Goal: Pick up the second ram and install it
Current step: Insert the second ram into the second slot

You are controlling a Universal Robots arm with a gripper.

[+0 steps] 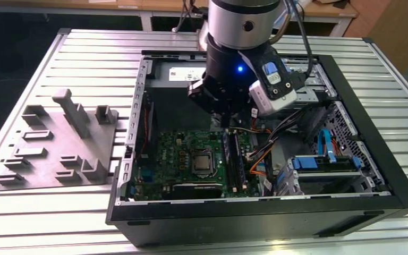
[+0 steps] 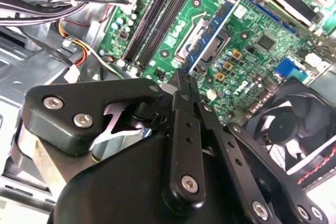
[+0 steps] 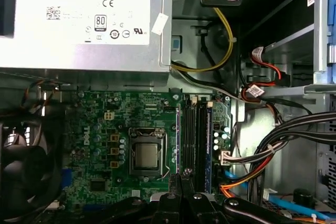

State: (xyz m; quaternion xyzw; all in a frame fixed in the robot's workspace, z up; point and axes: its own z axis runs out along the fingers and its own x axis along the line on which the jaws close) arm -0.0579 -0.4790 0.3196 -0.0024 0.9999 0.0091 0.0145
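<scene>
The arm (image 1: pixel 241 32) points straight down into the open computer case (image 1: pixel 261 215), wrist upright. Its gripper (image 1: pixel 227 119) hangs low over the far end of the memory slots. In the second wrist view the two fingers (image 2: pixel 181 108) are clenched on the end of a thin stick, their thin tips over the green board.

The second ram (image 1: pixel 234 162) is in the hand. It looks to be the long thin stick held by its end in the fingertips, above the board and not yet in its slot.

From the exterior view's left to its right:
- A grey rack (image 1: pixel 55 151) of upright holders lies on the slatted table (image 1: pixel 41 226), beside the case.
- Inside the case lies the motherboard (image 1: pixel 168 154), with the square processor (image 1: pixel 202 162) near its middle.
- Just right of the processor are the memory slots.
- Next comes a bundle of orange and black cables (image 1: pixel 261 159).
- Last is a blue drive bay (image 1: pixel 317 162).

In the first wrist view the power supply (image 3: pixel 84 19) sits beyond the board. In the second wrist view a black fan (image 2: pixel 283 124) sits at the board's edge.
</scene>
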